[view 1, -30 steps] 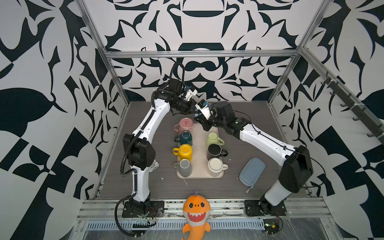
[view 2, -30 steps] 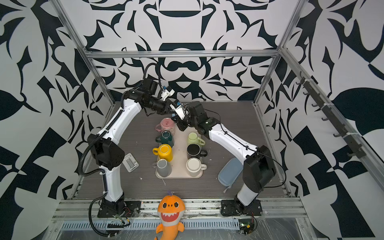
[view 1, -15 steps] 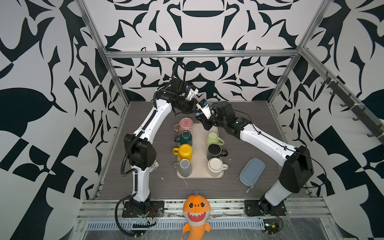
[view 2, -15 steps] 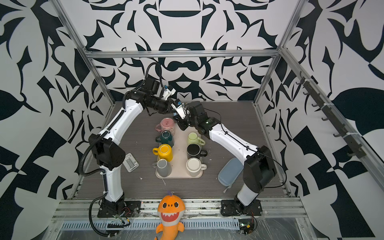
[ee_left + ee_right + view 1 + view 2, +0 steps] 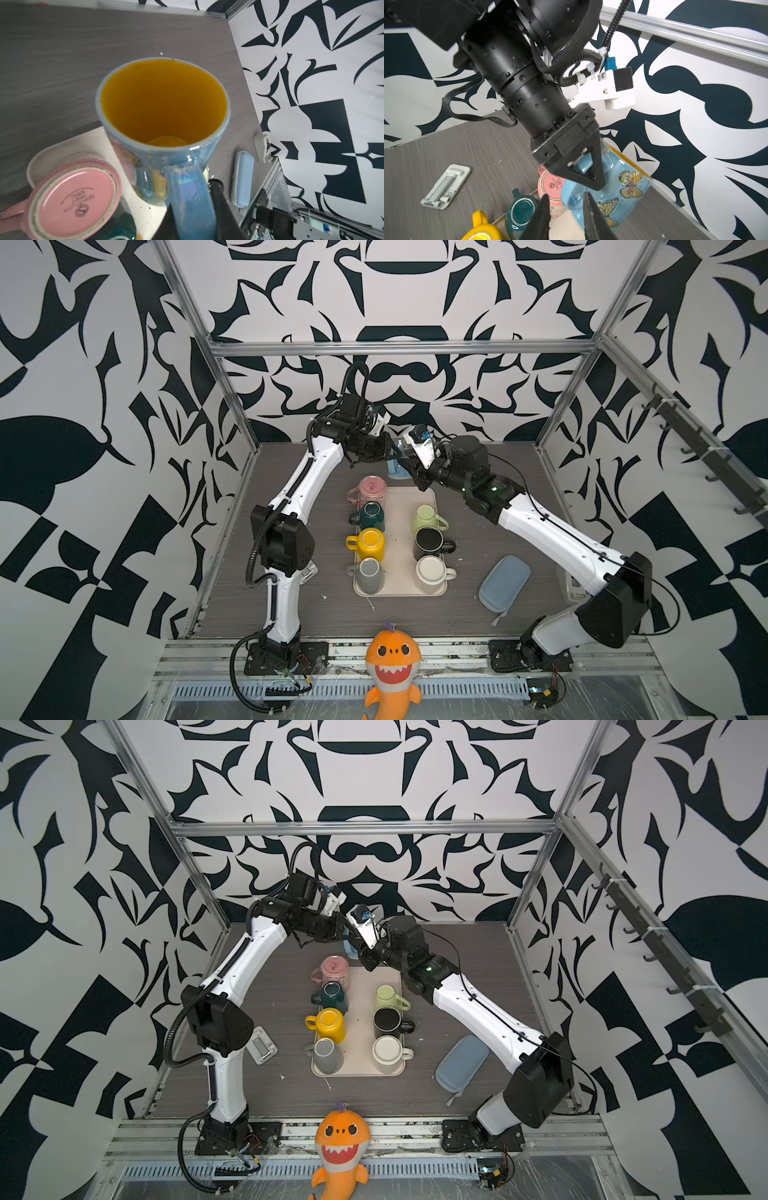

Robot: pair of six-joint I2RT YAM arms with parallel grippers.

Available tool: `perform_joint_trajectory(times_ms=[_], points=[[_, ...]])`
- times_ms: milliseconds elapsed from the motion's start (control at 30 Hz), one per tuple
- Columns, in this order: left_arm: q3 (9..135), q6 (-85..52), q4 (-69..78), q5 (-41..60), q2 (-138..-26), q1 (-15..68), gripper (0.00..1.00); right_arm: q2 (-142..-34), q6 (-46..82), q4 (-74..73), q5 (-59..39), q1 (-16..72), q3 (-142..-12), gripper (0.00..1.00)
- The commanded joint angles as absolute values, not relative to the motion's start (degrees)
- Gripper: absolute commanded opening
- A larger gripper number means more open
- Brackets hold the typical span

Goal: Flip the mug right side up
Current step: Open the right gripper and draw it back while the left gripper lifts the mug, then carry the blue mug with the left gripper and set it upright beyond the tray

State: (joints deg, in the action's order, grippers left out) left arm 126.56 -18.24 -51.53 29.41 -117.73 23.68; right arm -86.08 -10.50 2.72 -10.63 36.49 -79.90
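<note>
The mug (image 5: 164,99) is light blue with butterflies and an orange inside. It hangs tilted over the far end of the tray in both top views (image 5: 397,464) (image 5: 350,948), mouth facing up. My left gripper (image 5: 193,212) is shut on its handle, black fingers (image 5: 220,199) on either side. In the right wrist view the mug (image 5: 629,187) shows its base low, by my right gripper (image 5: 566,197). That gripper is open beside the base, gripping nothing. I cannot tell whether the base touches the tray.
The beige tray (image 5: 401,539) carries several mugs in two rows. The pink mug (image 5: 371,487) and the teal mug (image 5: 371,512) stand bottom up just under the held mug. A blue case (image 5: 504,583) lies right, a phone stand (image 5: 262,1045) left, a plush shark (image 5: 392,664) in front.
My right gripper's jaws have parted at the mug's base. The left gripper keeps its hold on the handle and has shifted slightly.
</note>
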Motion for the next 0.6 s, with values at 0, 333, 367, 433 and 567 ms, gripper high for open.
perform_joint_trajectory(times_ms=[0,333,367,433,567], points=[[131.7,-18.0,-44.3,29.2,-117.2,23.6,0.0,-84.2,-10.7,1.1,-8.4,36.7,-78.1,0.31],[129.3,-15.8,-33.7,17.8,-115.1,19.7,0.0,-78.5,-8.9,-1.0,-1.7,36.8,-71.5,0.31],[128.0,-15.3,-32.3,16.8,-114.5,19.1,0.0,-77.8,-8.7,-1.2,-0.8,36.8,-70.7,0.31],[125.3,-14.5,-29.7,15.0,-113.4,18.0,0.0,-76.3,-8.0,-1.6,0.7,36.8,-69.2,0.3],[118.3,-13.2,-23.4,11.5,-111.2,15.8,0.0,-73.7,-6.9,-2.1,3.3,36.8,-66.4,0.3]])
